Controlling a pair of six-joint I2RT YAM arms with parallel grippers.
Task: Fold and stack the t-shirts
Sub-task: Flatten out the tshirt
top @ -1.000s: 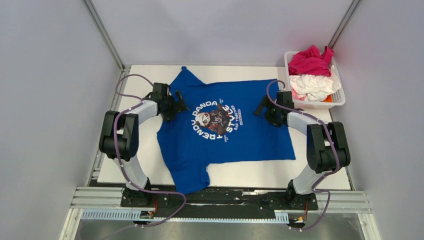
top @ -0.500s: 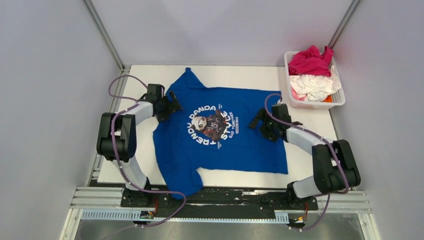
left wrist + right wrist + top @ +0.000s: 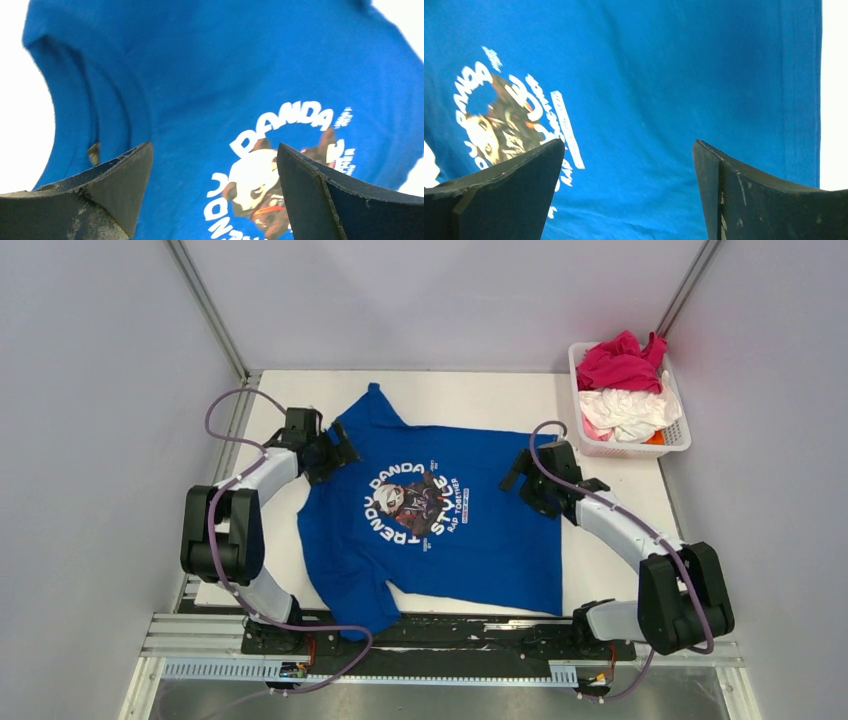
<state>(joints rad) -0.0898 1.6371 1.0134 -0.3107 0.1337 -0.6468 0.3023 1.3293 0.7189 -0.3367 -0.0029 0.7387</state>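
Note:
The royal blue t-shirt (image 3: 480, 540) lies spread face up on the white table, its round panda print (image 3: 415, 503) showing and its collar toward the left. My left gripper (image 3: 335, 450) is open over the collar and shoulder area, with the print ahead of it in the left wrist view (image 3: 214, 150). My right gripper (image 3: 522, 476) is open over the shirt's far right part near the hem (image 3: 629, 142). Neither gripper holds cloth. The magenta pink t-shirt (image 3: 617, 362) and the white t-shirt (image 3: 627, 408) lie bunched in the basket.
The white lattice basket (image 3: 640, 451) stands at the table's far right corner, with something orange (image 3: 655, 437) at its near edge. Grey walls and metal posts close in the table (image 3: 470, 390). An aluminium rail (image 3: 440, 632) runs along the near edge at the arm bases.
The blue shirt has slid left and toward the near edge, turning a little. The left gripper has moved left. The right arm's elbow has swung out toward the near right.

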